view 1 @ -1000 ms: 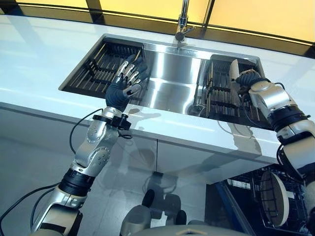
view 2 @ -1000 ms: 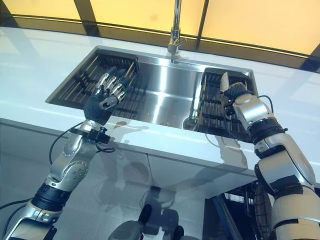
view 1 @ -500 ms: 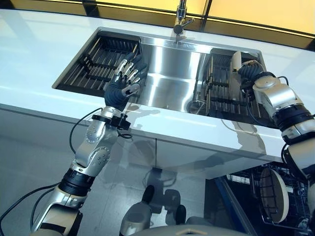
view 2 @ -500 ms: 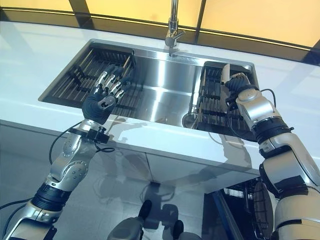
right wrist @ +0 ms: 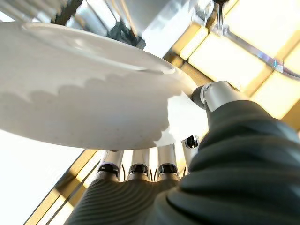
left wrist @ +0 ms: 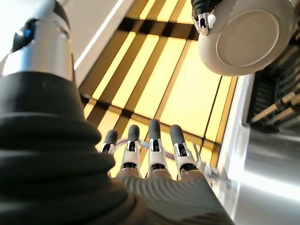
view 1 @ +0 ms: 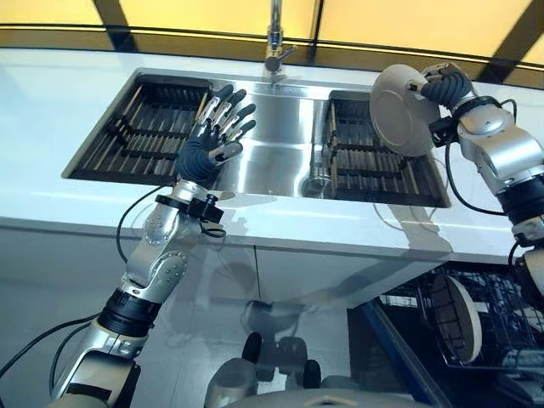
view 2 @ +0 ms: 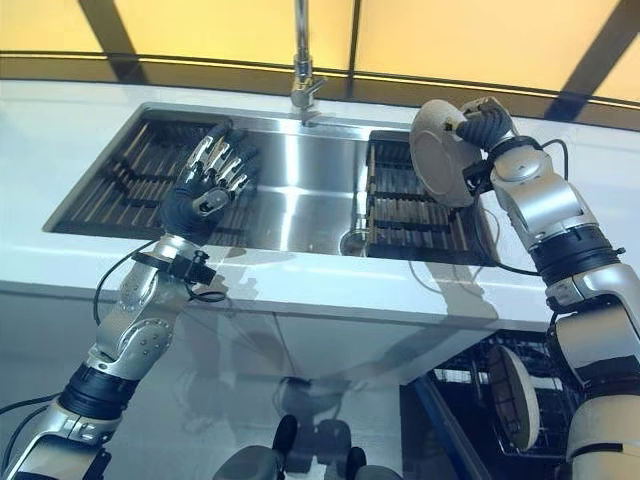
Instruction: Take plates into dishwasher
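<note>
In the left eye view my right robot hand holds a white plate by its rim, lifted above the right rack in the sink, near the far right corner of the basin; the plate stands almost upright with its underside toward me. My left robot hand is raised over the sink beside the left rack, fingers spread wide and holding nothing. Below the front edge of the white bench, at the right, the open dishwasher shows a second plate standing on edge in its basket. In the right eye view the faucet stands at the far edge of the sink. In the left wrist view my fingers are straight and apart. In the right wrist view my thumb presses on the plate rim and my fingers lie behind it.
</note>
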### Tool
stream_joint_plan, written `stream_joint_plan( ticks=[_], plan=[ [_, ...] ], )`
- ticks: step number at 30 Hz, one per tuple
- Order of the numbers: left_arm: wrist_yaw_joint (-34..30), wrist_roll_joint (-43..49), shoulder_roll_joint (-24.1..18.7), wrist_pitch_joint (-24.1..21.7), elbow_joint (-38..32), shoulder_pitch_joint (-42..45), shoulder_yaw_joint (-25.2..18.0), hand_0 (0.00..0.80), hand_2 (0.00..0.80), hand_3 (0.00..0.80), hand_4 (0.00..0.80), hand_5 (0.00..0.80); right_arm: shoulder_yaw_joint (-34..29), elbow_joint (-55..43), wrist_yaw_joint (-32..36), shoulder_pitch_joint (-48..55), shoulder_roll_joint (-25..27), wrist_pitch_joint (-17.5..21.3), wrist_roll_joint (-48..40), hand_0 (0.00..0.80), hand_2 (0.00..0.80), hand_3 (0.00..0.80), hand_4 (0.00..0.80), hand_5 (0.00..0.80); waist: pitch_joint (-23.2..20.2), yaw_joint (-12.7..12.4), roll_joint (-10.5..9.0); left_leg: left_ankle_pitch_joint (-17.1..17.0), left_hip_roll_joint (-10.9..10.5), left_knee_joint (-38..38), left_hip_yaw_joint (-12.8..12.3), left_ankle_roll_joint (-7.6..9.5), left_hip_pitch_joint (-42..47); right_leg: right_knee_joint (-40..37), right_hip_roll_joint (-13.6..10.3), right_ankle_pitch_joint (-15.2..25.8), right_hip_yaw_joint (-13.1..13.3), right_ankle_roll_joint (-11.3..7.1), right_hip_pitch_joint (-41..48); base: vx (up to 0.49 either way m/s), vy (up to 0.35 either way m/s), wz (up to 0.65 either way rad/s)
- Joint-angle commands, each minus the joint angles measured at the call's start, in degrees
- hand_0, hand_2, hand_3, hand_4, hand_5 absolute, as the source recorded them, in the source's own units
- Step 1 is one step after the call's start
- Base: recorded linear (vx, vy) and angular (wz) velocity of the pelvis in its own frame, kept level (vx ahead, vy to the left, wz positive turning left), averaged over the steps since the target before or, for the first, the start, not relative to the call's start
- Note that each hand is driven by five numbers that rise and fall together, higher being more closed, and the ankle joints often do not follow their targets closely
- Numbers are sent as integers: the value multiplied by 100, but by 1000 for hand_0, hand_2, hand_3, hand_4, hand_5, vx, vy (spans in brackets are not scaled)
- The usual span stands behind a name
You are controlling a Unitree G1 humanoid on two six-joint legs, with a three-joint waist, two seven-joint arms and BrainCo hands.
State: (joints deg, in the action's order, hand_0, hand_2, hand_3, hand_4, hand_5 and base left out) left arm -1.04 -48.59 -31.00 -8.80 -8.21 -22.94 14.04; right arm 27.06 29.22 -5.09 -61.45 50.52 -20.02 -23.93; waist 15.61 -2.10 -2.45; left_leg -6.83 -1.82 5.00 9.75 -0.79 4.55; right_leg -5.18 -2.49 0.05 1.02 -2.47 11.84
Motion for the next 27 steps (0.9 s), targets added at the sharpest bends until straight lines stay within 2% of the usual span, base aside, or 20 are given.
stream_joint_plan(
  ticks=[1,14,22,24,25,27],
  plan=[
    [15,-104,37,-196,7,-288,-74,0,0,0,0,0,-36,-151,6,-378,389,430,92,800,800,800,800,800,-901,164,-84,1054,-201,0,-469,410,629,18,129,159,99,29,-103,-47,9,-27],
    [172,-164,18,-54,73,-447,-58,0,0,0,0,0,-339,94,306,-230,1297,221,309,800,800,800,800,800,-1067,552,-103,1195,-112,0,-908,424,721,99,164,174,428,-48,-191,-33,24,-18],
    [233,-312,38,9,47,-415,-129,0,0,0,0,0,-1066,18,443,627,1730,112,354,800,800,800,800,800,-1017,782,-79,1221,-134,0,-1013,482,734,362,159,217,594,-144,-396,-26,72,-16],
    [187,-337,10,24,13,-337,-164,0,0,0,0,0,-1372,22,611,928,1882,100,439,800,800,800,800,800,-991,884,-76,1224,-129,0,-1181,462,698,195,96,448,644,-267,-448,-42,53,-19],
    [188,-319,-14,22,-2,-305,-167,0,0,0,0,0,-1466,27,657,1018,1900,126,442,800,800,800,800,800,-982,873,-82,1222,-115,0,-1254,455,690,162,81,493,599,-294,-470,-77,-3,-32],
    [291,-174,-115,12,-40,-209,-273,0,0,0,0,0,-1547,47,758,1044,1837,217,396,800,800,800,800,800,-907,782,-80,1194,17,0,-1565,448,700,611,76,361,154,-341,-641,-83,-54,-68]
  ],
)
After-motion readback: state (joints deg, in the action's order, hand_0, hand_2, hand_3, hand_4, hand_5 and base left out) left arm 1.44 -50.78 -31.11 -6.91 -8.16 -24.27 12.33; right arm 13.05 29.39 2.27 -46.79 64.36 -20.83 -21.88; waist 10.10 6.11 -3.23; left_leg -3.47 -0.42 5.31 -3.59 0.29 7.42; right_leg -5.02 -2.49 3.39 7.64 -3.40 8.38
